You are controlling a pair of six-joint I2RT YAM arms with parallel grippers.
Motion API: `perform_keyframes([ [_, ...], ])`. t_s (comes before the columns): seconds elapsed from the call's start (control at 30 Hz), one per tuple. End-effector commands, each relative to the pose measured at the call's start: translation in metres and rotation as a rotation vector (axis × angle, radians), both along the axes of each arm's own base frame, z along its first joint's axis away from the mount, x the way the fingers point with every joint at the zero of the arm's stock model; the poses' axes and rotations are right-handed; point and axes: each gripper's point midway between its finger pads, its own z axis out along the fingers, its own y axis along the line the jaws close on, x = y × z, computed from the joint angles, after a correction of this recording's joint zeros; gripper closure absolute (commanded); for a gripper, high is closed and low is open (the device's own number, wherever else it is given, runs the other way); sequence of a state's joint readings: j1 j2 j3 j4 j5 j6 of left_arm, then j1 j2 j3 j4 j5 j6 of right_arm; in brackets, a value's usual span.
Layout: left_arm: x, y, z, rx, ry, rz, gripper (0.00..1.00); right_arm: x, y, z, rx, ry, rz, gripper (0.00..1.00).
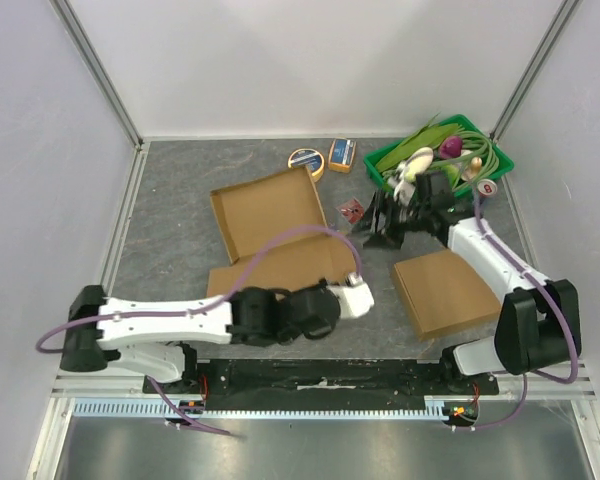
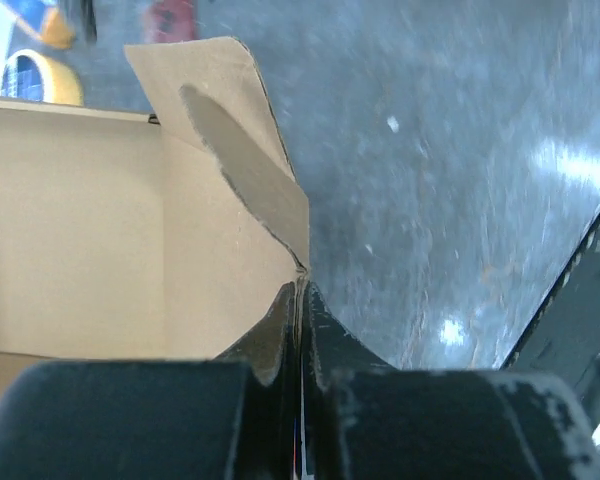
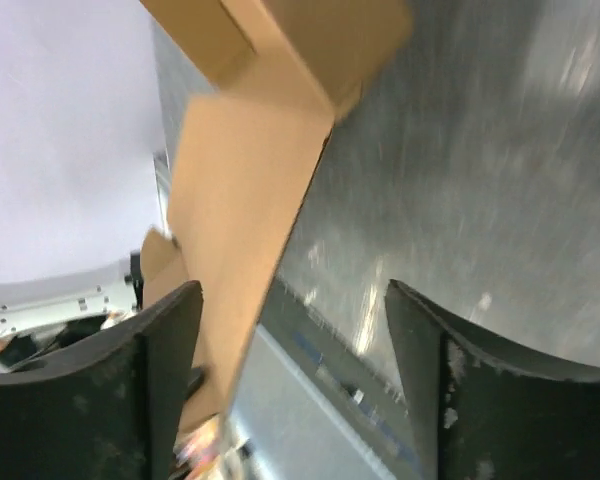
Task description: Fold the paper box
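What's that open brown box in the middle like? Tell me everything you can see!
The box is plain brown cardboard, open and only partly folded. Its wide lid panel is on the near side. The far part has low walls standing up, and one corner flap sticks up with a rough, peeled patch. It rests mid-way across the grey table. The left gripper is shut on its near right corner.

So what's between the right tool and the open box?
A small red packet lies between the right tool and the open box, nothing else. The top view shows it.
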State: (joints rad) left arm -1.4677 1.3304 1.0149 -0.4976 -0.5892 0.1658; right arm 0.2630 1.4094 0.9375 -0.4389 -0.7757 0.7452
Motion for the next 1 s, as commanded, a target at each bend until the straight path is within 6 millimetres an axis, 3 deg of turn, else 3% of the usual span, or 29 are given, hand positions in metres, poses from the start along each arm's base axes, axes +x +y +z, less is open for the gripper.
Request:
perform_keyframes([
  [0.0, 0.023, 0.010, 0.086, -0.369, 0.187, 0.232, 0.98, 0.085, -0.046, 0.114, -0.040, -0.447, -0.148, 0.11],
  [0.03, 0.025, 0.011, 0.095, -0.440, 0.250, 0.299, 0.98, 0.096, -0.058, 0.122, -0.098, -0.488, -0.195, 0.02],
  [0.1, 0.039, 0.024, 0.119, -0.499, 0.294, 0.408, 0.98, 0.114, -0.078, 0.144, -0.234, -0.602, -0.238, 0.02],
  [0.17, 0.049, 0.032, 0.145, -0.596, 0.314, 0.529, 0.98, 0.116, -0.085, 0.147, -0.302, -0.634, -0.252, 0.02],
  [0.23, 0.061, 0.039, 0.159, -0.681, 0.386, 0.626, 0.98, 0.114, -0.094, 0.150, -0.417, -0.699, -0.283, 0.02],
  [0.27, 0.068, 0.036, 0.174, -0.743, 0.412, 0.627, 0.98, 0.110, -0.090, 0.150, -0.433, -0.722, -0.266, 0.02],
  [0.37, 0.095, 0.042, 0.195, -0.912, 0.462, 0.716, 0.98, 0.089, -0.063, 0.145, -0.400, -0.808, -0.165, 0.02],
  [0.43, 0.120, 0.055, 0.187, -0.990, 0.525, 0.918, 0.98, 0.061, -0.035, 0.145, -0.378, -0.913, -0.088, 0.02],
  [0.47, 0.127, 0.062, 0.195, -1.032, 0.537, 0.987, 0.98, 0.039, -0.019, 0.157, -0.328, -0.977, -0.048, 0.02],
  [0.5, 0.141, 0.077, 0.175, -0.993, 0.553, 1.119, 0.98, 0.031, -0.009, 0.150, -0.292, -1.009, -0.028, 0.02],
  [0.53, 0.148, 0.083, 0.175, -1.047, 0.580, 1.204, 0.98, 0.021, -0.003, 0.151, -0.263, -1.037, -0.009, 0.02],
  [0.57, 0.162, 0.101, 0.175, -1.095, 0.573, 1.297, 0.98, -0.002, 0.011, 0.146, -0.231, -1.066, 0.050, 0.02],
  [0.63, 0.175, 0.117, 0.163, -1.157, 0.609, 1.452, 0.98, -0.013, 0.018, 0.138, -0.256, -1.121, 0.097, 0.02],
  [0.67, 0.186, 0.135, 0.161, -1.201, 0.586, 1.532, 0.98, -0.024, 0.027, 0.130, -0.261, -1.137, 0.140, 0.02],
  [0.73, 0.198, 0.153, 0.156, -1.266, 0.562, 1.651, 0.98, -0.029, 0.033, 0.130, -0.296, -1.189, 0.148, 0.02],
  [0.77, 0.205, 0.168, 0.154, -1.291, 0.535, 1.715, 0.98, -0.041, 0.042, 0.125, -0.311, -1.245, 0.206, 0.02],
  [0.8, 0.209, 0.175, 0.152, -1.324, 0.530, 1.766, 0.98, -0.033, 0.037, 0.128, -0.364, -1.282, 0.135, 0.02],
  [0.87, 0.215, 0.187, 0.149, -1.345, 0.552, 1.825, 0.98, -0.046, 0.043, 0.121, -0.365, -1.348, 0.146, 0.02],
  [0.9, 0.218, 0.189, 0.149, -1.356, 0.558, 1.834, 0.98, -0.042, 0.044, 0.133, -0.359, -1.395, 0.076, 0.02],
  [0.97, 0.216, 0.198, 0.147, -1.374, 0.563, 1.884, 0.98, -0.043, 0.055, 0.125, -0.373, -1.418, 0.065, 0.02],
])
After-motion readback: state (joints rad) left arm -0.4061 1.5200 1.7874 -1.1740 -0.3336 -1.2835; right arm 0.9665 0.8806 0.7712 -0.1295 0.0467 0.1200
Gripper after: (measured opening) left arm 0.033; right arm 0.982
